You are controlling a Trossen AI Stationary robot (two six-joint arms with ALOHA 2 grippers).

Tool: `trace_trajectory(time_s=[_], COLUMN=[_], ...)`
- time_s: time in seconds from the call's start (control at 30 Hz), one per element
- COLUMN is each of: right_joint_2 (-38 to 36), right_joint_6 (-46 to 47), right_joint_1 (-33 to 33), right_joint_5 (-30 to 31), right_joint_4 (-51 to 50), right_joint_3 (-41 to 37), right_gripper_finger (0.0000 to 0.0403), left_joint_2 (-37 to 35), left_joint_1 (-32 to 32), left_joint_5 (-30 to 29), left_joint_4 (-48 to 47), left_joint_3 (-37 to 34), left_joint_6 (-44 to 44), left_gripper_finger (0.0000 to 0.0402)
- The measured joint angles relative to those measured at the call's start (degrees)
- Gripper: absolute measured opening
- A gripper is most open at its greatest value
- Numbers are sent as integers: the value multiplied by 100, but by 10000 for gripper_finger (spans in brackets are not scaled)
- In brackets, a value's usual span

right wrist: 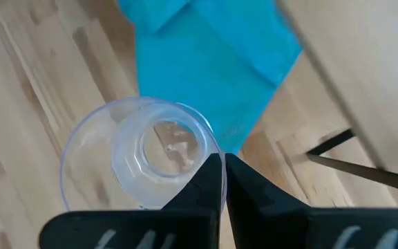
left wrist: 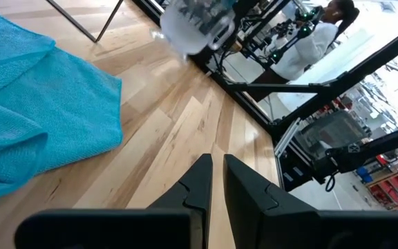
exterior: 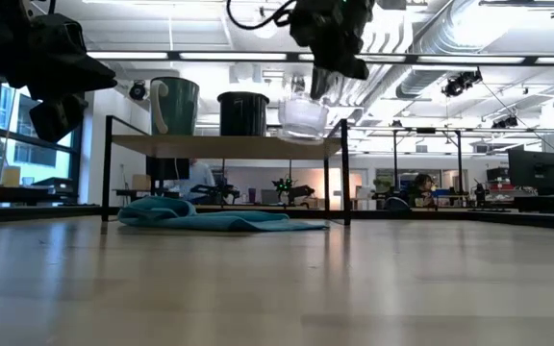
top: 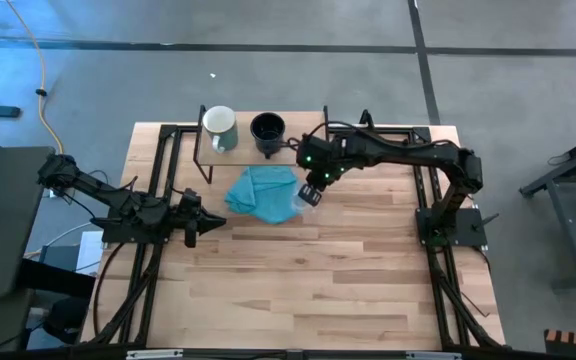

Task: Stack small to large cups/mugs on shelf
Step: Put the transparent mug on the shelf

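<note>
Now my right gripper (right wrist: 222, 160) pinches the clear glass cup (right wrist: 140, 153) by its rim, lifted beside the shelf (exterior: 224, 145), above the blue cloth (top: 264, 194).

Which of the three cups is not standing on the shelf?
The clear glass cup: the right gripper holds it in the air, while both mugs stand on the shelf.

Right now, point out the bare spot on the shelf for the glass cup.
Bare board lies at the shelf's end past the black mug, nearest the right hand gripping the glass cup. The pale mug crowds the opposite end.
</note>
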Motion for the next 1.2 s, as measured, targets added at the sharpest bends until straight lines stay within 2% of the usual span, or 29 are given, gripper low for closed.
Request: trace_trajectory(time_s=[0.57, 0.97, 1.2], right_joint_2=[4, 4, 4], right_joint_6=[880, 1132, 1330], right_joint_1=[-349, -1060, -1442], right_joint_5=[260, 264, 216], right_joint_4=[-550, -953, -971], right_joint_3=[1018, 1517, 1547], right_gripper_finger=[0, 0, 0], left_joint_2=[0, 0, 0], left_joint_1=[0, 0, 0], left_joint_5=[138, 155, 155], left_joint_4=[0, 0, 0], left_joint_3=[0, 0, 0], left_joint_6=[0, 0, -2], left_gripper_finger=[26, 26, 26])
